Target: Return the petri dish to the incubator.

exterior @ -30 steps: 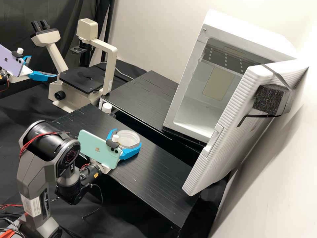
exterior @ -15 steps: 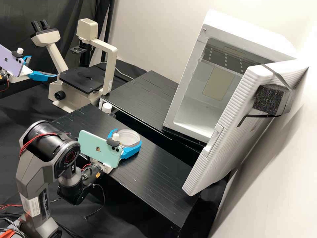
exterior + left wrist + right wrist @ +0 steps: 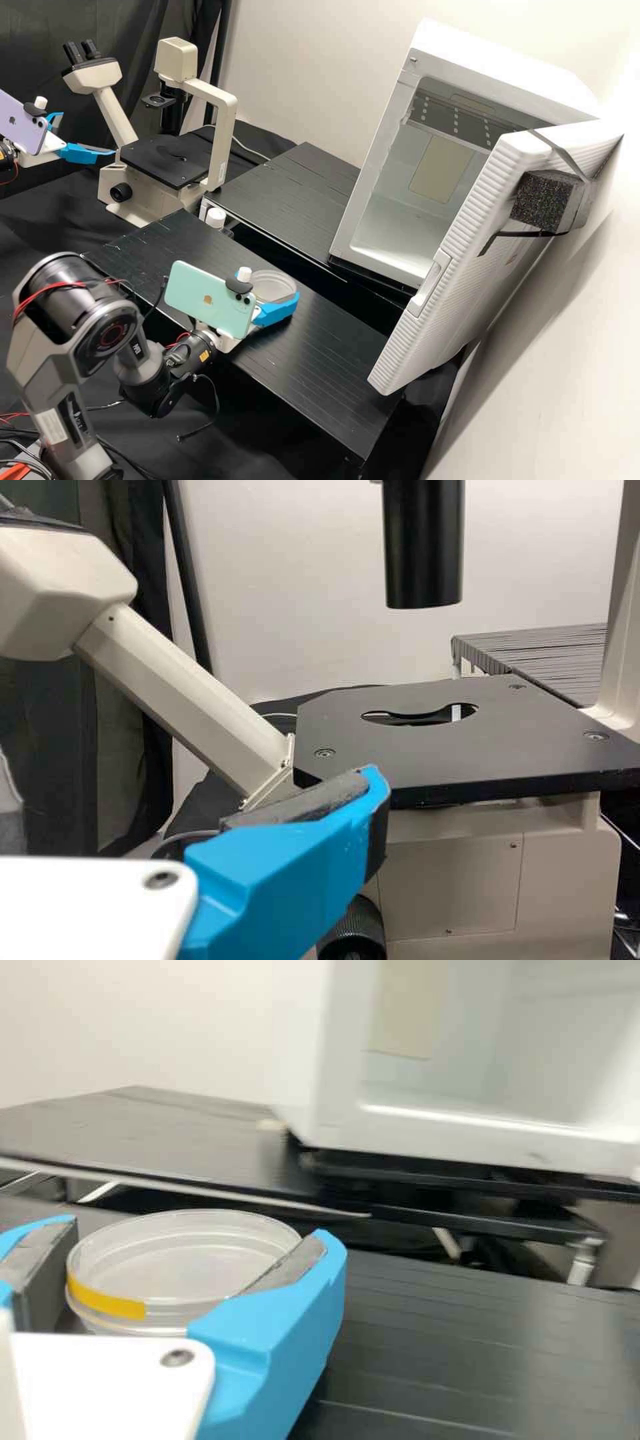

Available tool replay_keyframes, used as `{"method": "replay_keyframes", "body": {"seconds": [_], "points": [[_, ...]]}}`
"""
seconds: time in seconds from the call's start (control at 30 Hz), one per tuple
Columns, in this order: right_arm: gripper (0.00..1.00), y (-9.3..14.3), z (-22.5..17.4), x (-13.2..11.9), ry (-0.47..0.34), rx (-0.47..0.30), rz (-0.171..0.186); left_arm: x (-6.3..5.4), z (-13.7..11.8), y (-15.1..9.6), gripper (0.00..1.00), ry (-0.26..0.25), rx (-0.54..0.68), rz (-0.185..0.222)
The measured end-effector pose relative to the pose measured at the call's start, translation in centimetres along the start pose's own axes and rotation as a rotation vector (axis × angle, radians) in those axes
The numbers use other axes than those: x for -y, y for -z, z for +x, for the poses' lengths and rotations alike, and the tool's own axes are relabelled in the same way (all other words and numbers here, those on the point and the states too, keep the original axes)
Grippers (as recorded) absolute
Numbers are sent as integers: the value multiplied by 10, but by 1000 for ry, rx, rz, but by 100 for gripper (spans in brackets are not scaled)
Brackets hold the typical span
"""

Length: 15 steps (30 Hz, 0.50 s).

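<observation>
Right gripper (image 3: 270, 285): jaws clamped on round clear petri dish (image 3: 190, 1260)
Dish: near black grooved bench's (image 3: 320, 360) incubator-side edge, perhaps lifted slightly
Left gripper (image 3: 89, 134): jaws apart

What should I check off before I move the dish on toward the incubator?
1. Petri dish held on both sides by the right pincer: ok.
2. Dish lifted off the near black platform: cannot tell.
3. Dish lid fully seated: cannot tell.
4. Incubator door open wide enough to enter: ok, by the look of it.
5. Left pincer out of the way: ok, it is beside the microscope.
6. Dish at the opening of the incubator: not ok, it is at the near platform, short of the opening.
</observation>
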Motion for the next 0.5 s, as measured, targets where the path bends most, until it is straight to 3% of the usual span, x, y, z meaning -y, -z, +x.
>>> {"method": "replay_keyframes", "body": {"seconds": [0.23,0.5], "points": [[0,-5,-4,-14,-50,5,37,0,0,0,100,0,0,0],[0,-7,10,-25,-86,1,24,0,0,0,100,0,0,0]]}}
